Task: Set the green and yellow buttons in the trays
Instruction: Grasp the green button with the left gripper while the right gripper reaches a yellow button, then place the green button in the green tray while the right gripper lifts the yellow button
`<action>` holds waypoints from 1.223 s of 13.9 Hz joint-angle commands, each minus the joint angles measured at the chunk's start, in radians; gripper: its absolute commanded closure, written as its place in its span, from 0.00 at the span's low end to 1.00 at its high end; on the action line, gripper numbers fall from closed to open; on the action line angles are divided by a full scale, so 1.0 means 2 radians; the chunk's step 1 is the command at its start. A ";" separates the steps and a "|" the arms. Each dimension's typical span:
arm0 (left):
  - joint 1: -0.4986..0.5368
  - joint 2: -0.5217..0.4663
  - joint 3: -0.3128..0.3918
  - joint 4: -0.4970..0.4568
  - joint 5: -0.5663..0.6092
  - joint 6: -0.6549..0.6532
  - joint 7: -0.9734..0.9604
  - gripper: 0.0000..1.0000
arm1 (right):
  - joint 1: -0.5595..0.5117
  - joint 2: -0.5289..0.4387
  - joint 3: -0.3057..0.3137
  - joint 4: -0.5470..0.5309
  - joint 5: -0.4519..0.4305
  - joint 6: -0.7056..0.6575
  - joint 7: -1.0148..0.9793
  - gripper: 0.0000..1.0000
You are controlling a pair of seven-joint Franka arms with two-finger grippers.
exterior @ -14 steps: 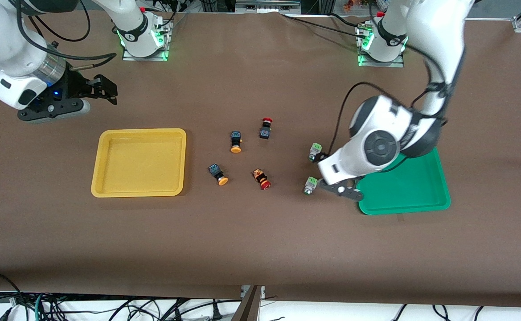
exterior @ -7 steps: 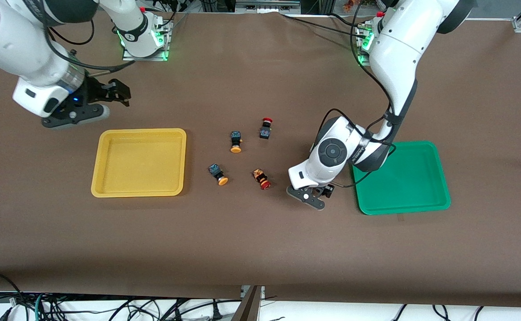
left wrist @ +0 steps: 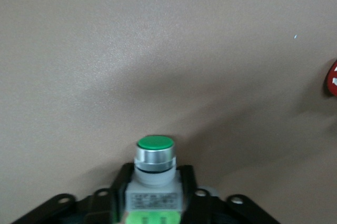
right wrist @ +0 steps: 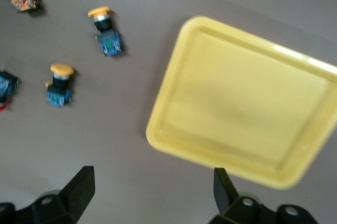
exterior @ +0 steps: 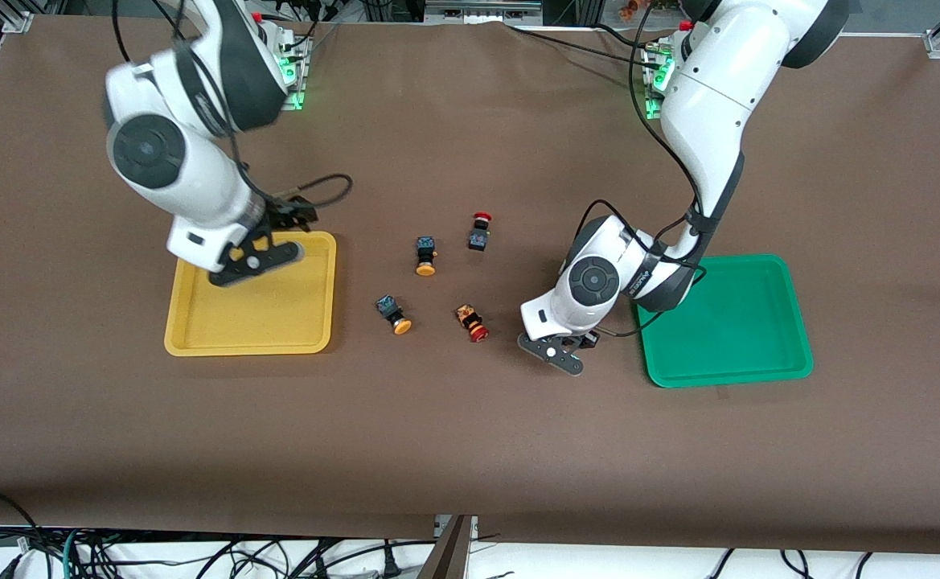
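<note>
My left gripper (exterior: 571,343) is low on the table beside the green tray (exterior: 727,322), toward the middle of the table. In the left wrist view it (left wrist: 154,179) is closing on a green button (left wrist: 154,166), its fingers on both sides of the pale body. The arm hides both green buttons in the front view. Two yellow buttons (exterior: 425,256) (exterior: 393,314) lie mid-table and show in the right wrist view (right wrist: 107,29) (right wrist: 59,84). My right gripper (exterior: 297,213) is open and empty over the far edge of the yellow tray (exterior: 252,322), which also shows in the right wrist view (right wrist: 247,108).
Two red-capped switches (exterior: 479,230) (exterior: 472,322) lie among the yellow buttons. One red cap (left wrist: 333,79) shows at the edge of the left wrist view. Both trays hold nothing. The arm bases stand along the table's far edge.
My right arm has swung from past the yellow tray's end to over its far edge. My left gripper has dropped from beside the green tray onto the nearer green button and is closing on it.
</note>
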 commanded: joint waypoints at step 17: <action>0.129 -0.097 0.001 -0.082 0.031 -0.170 0.123 0.00 | 0.082 0.198 -0.002 -0.026 0.020 0.353 0.020 0.31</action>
